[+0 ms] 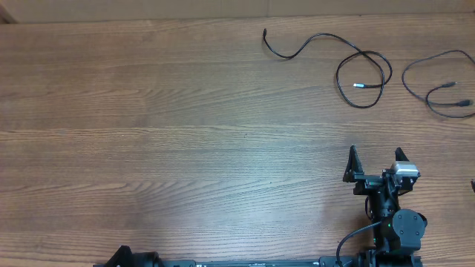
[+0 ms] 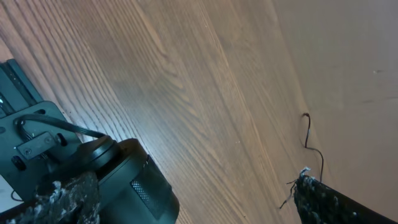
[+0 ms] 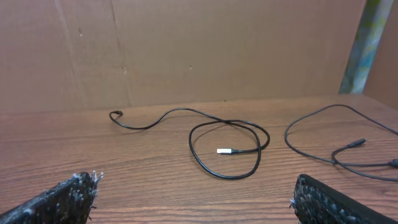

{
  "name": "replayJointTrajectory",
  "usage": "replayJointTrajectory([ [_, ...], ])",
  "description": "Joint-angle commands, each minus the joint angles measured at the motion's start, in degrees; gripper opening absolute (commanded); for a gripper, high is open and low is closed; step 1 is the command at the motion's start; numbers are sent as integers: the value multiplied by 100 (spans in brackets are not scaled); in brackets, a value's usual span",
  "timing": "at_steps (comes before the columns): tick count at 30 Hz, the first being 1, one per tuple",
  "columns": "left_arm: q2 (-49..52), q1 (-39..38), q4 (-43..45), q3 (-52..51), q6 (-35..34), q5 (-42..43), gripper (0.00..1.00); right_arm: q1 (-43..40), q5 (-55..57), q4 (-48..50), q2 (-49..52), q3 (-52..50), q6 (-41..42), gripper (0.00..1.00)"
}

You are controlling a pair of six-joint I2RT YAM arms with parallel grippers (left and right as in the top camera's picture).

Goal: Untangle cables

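Looks nearly done: looped cable (image 3: 227, 150) and other cable (image 3: 345, 147) lie apart, beyond my right fingers (image 3: 62, 199). Left gripper (image 2: 189, 186) and right gripper (image 1: 376, 156) are gaping, empty.

Matte black right arm (image 1: 397, 226): rounded joint housings, small green light on near segment. Silver-grey camera block (image 1: 405, 170) on wrist. Thick black cable (image 1: 347, 243) loops out left of base. Two black tapered fingers on right gripper (image 1: 376, 154); pads (image 3: 339, 202) dark, knobbly, pale frayed fuzz at edges. Black left arm (image 1: 133, 259) barely visible at near edge. Its glossy black cylindrical housing (image 2: 134, 186) carries small pale rectangular marking; black wire clamped under bracket (image 2: 34, 146) with screws. Similar fuzzy grey pads on left gripper (image 2: 199, 177).
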Motion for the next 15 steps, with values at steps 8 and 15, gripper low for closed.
replayJointTrajectory([
  [8,-74,35,2004,-162,111,-732,100,-26,48,35,-50,-59,-68,100],
  [15,-72,31,4616,-1246,3091,203,100,-26,48,35,-50,-59,-68,100],
])
